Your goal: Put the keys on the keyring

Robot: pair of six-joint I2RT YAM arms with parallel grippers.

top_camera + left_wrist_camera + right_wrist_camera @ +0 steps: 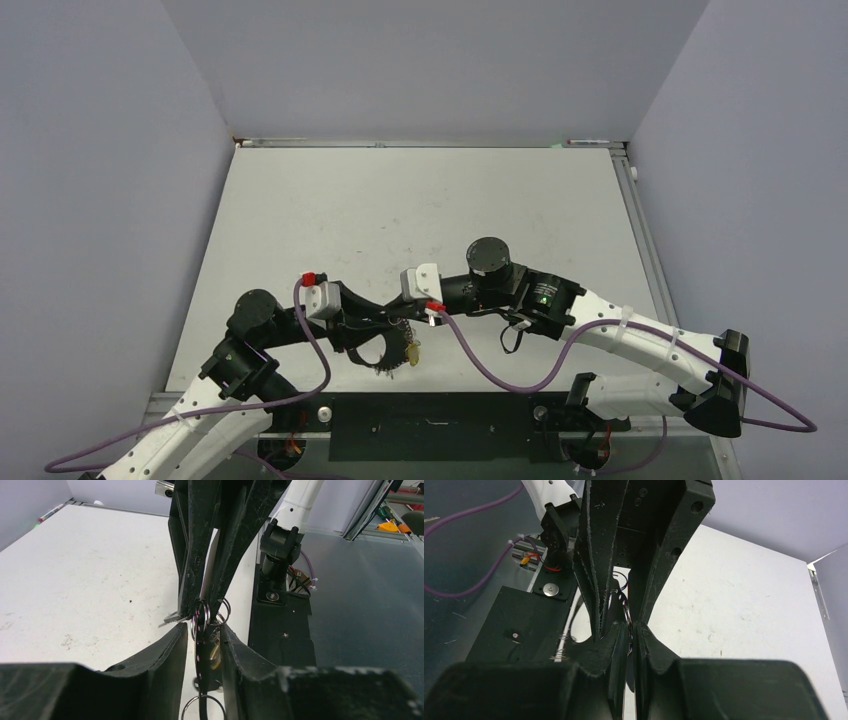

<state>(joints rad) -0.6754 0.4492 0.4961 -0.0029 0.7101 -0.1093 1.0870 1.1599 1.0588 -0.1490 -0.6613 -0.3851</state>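
Both grippers meet above the near middle of the white table (420, 200). My left gripper (204, 630) is nearly closed round the dark keyring (202, 655), seen edge-on and hanging between its fingers (165, 655). A brass-coloured key (216, 652) and small metal split rings (199, 617) hang on it. My right gripper (627, 626) comes from the other side, shut on the keyring's rim just above the left fingertips. From above, the keyring (380, 358) and the brass-coloured key (412, 352) hang under the two grippers. Coloured key heads are hidden.
A black base plate (430, 425) lies along the table's near edge between the arm mounts. Purple cables (500, 375) loop from both arms. Grey walls close the left, back and right sides.
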